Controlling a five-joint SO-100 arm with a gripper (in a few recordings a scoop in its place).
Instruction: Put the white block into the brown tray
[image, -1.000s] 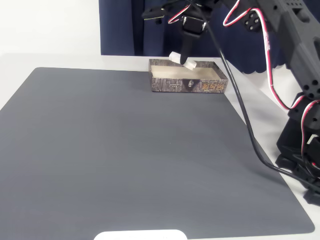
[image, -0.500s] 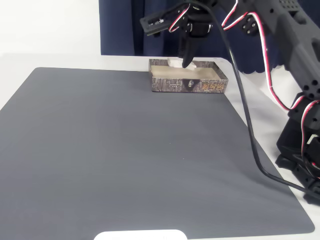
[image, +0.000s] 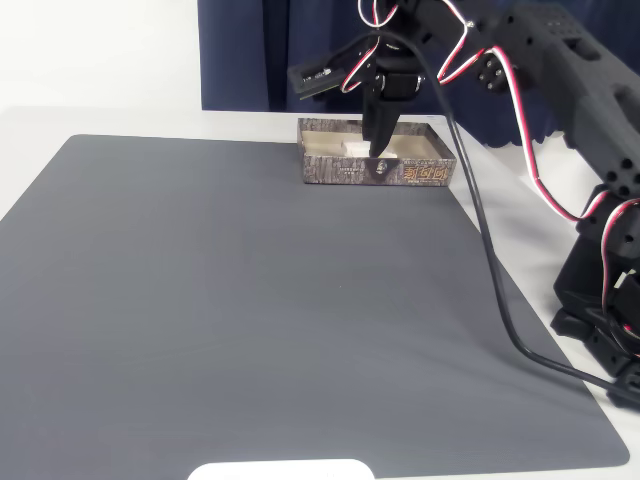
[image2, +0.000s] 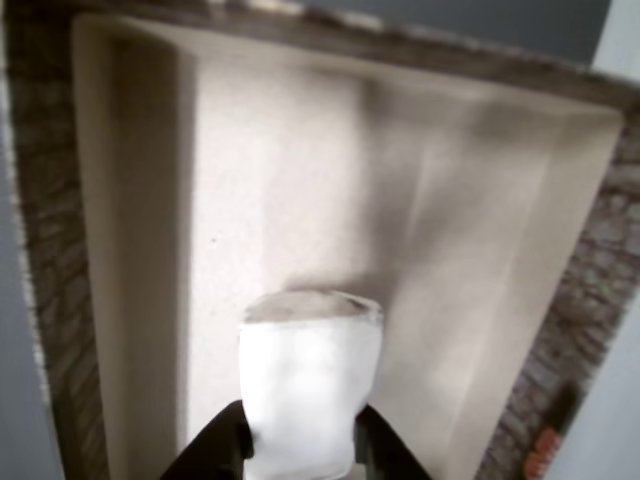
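gripper (image: 372, 143): lowered into the tray from above in the fixed view; black fingers (image2: 215, 445) narrowed onto the block, one on each side of it in the wrist view
white block (image2: 305, 393): pinched between the fingers, long axis roughly level, along the tray's length; its far end is just above or on the floor, cannot tell if touching. Fixed view shows a bit of it (image: 356, 146) left of the finger, inside the walls
brown tray (image: 420, 174): at the far edge of the mat, right of centre, long printed side facing the camera; cream floor (image2: 290, 200) bare around the block
grey mat (image: 250, 320): covers most of the white table (image: 110, 120)
white plate (image: 280, 470): flat rounded edge poking in at the near edge of the mat, well apart from the tray
arm (image: 570, 70): black, red-and-white wiring, reaches in from the right; a black cable (image: 490, 260) trails across the mat's right side
backdrop: dark blue curtain (image: 250, 50) behind the table's far edge
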